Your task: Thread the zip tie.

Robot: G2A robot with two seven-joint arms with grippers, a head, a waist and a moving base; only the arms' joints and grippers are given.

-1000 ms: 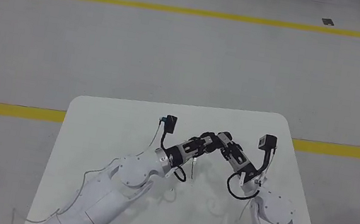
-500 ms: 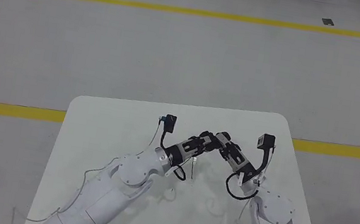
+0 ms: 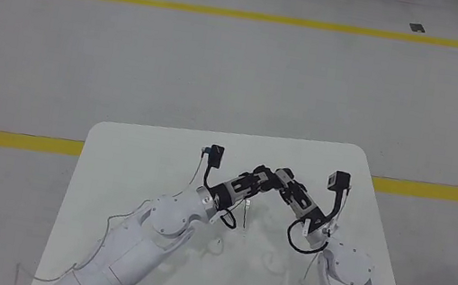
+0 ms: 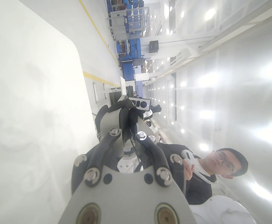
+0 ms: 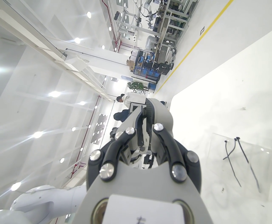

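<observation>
Presently: zip tie, a thin black strand, seemingly nipped in the left gripper, whose fingers are pressed together on it, held in the air over the middle of the table. Right gripper, fingers likewise pressed together, meets the left one tip to tip; what it pinches cannot be made out. Three spare ties lie on a clear tray on the table near the right arm. Threading judged under way: no closed loop is visible, so passing the tail through the head and pulling it snug are likely left to do.
</observation>
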